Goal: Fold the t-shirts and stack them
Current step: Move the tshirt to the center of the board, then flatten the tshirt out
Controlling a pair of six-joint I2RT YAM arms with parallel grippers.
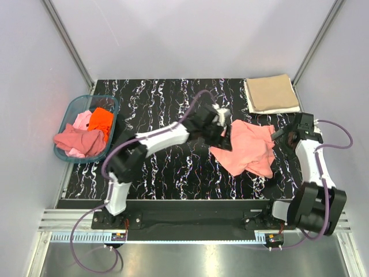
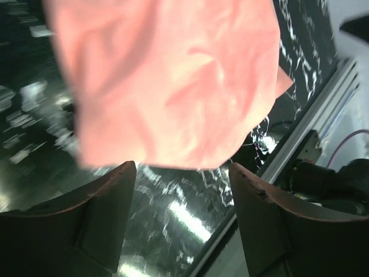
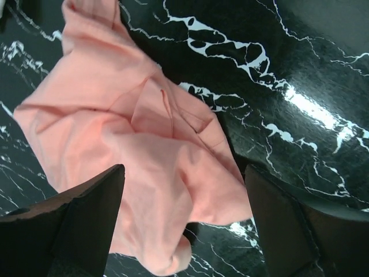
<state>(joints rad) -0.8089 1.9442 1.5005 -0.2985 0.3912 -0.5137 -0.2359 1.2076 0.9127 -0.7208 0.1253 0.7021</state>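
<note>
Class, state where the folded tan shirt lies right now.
In the top view, the tan shirt lies at the far right corner of the table, just beyond the salmon shirt.

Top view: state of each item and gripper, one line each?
salmon-pink t-shirt, crumpled on the table, unfolded, not gripped
tan t-shirt, folded flat, far right corner
teal basket, upright, holding shirts
orange t-shirt, bunched in the teal basket
dusty-rose t-shirt, bunched in the teal basket
left gripper, open, above the salmon-pink t-shirt
right gripper, open, over that shirt's right edge
</note>
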